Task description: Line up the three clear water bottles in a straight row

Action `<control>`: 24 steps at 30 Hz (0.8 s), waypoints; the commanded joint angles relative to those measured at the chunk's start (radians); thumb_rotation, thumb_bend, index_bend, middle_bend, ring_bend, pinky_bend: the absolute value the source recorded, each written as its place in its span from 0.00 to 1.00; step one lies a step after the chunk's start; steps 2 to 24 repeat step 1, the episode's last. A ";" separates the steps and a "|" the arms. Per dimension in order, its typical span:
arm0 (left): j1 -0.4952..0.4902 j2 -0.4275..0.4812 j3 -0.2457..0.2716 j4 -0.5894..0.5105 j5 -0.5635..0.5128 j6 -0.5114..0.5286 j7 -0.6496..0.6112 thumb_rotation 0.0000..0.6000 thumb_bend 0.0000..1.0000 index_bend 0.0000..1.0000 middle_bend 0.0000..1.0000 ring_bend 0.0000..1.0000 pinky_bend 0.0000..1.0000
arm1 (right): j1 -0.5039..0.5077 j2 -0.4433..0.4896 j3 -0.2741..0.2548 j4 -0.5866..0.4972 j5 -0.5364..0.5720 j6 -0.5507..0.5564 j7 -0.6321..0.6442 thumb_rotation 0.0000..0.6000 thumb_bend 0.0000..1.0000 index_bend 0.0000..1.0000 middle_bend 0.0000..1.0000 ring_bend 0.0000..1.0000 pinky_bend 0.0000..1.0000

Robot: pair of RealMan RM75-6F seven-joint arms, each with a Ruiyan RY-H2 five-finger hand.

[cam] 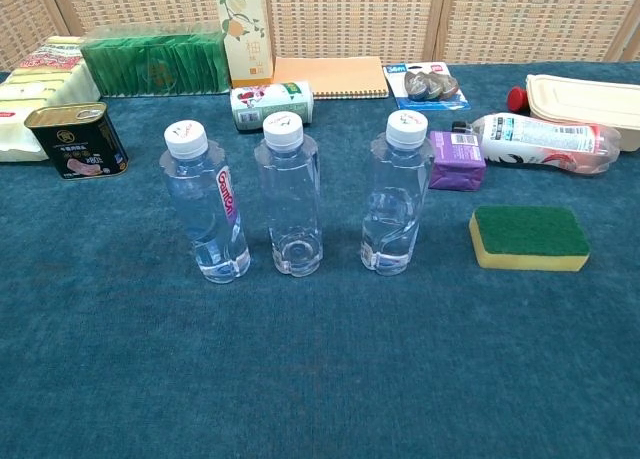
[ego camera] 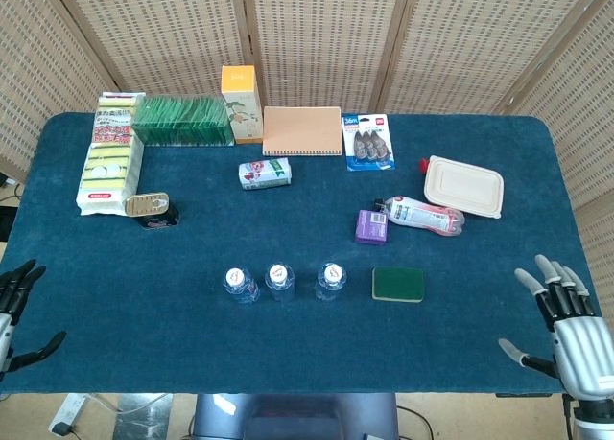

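1. Three clear bottles, all upright with white caps on top and long axes vertical, standing on the blue table (cam: 320,379) near its front edge.
2. Left bottle (cam: 207,204): label with red lettering down its side; it stands near the middle one, not touching.
3. Middle bottle (cam: 289,197): plain, upright.
4. Right bottle (cam: 398,195): upright, set a wider gap from the middle one than the left bottle is.
5. The row runs left to right across the table; in the head view the caps (ego camera: 279,274) lie in a nearly straight line.
6. Sponge (cam: 529,237), green top over yellow, lies flat to the right of the row, apart from it.
7. Purple box (cam: 455,160) sits behind the right bottle, beside a lying labelled bottle (cam: 540,141).
8. Tin (cam: 77,140) stands back left of the row.
9. Left hand (ego camera: 11,311): at the table's left front edge, fingers spread, holding nothing.
10. Right hand (ego camera: 566,325): at the right front corner, fingers apart, holding nothing.
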 commanded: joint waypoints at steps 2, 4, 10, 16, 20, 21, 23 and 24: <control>0.027 0.006 0.003 -0.007 0.042 0.032 0.019 1.00 0.23 0.00 0.00 0.00 0.00 | -0.028 -0.012 0.009 -0.048 0.031 0.009 -0.097 0.93 0.00 0.15 0.00 0.00 0.00; 0.027 0.006 0.003 -0.007 0.042 0.032 0.019 1.00 0.23 0.00 0.00 0.00 0.00 | -0.028 -0.012 0.009 -0.048 0.031 0.009 -0.097 0.93 0.00 0.15 0.00 0.00 0.00; 0.027 0.006 0.003 -0.007 0.042 0.032 0.019 1.00 0.23 0.00 0.00 0.00 0.00 | -0.028 -0.012 0.009 -0.048 0.031 0.009 -0.097 0.93 0.00 0.15 0.00 0.00 0.00; 0.027 0.006 0.003 -0.007 0.042 0.032 0.019 1.00 0.23 0.00 0.00 0.00 0.00 | -0.028 -0.012 0.009 -0.048 0.031 0.009 -0.097 0.93 0.00 0.15 0.00 0.00 0.00; 0.027 0.006 0.003 -0.007 0.042 0.032 0.019 1.00 0.23 0.00 0.00 0.00 0.00 | -0.028 -0.012 0.009 -0.048 0.031 0.009 -0.097 0.93 0.00 0.15 0.00 0.00 0.00; 0.027 0.006 0.003 -0.007 0.042 0.032 0.019 1.00 0.23 0.00 0.00 0.00 0.00 | -0.028 -0.012 0.009 -0.048 0.031 0.009 -0.097 0.93 0.00 0.15 0.00 0.00 0.00; 0.027 0.006 0.003 -0.007 0.042 0.032 0.019 1.00 0.23 0.00 0.00 0.00 0.00 | -0.028 -0.012 0.009 -0.048 0.031 0.009 -0.097 0.93 0.00 0.15 0.00 0.00 0.00; 0.027 0.006 0.003 -0.007 0.042 0.032 0.019 1.00 0.23 0.00 0.00 0.00 0.00 | -0.028 -0.012 0.009 -0.048 0.031 0.009 -0.097 0.93 0.00 0.15 0.00 0.00 0.00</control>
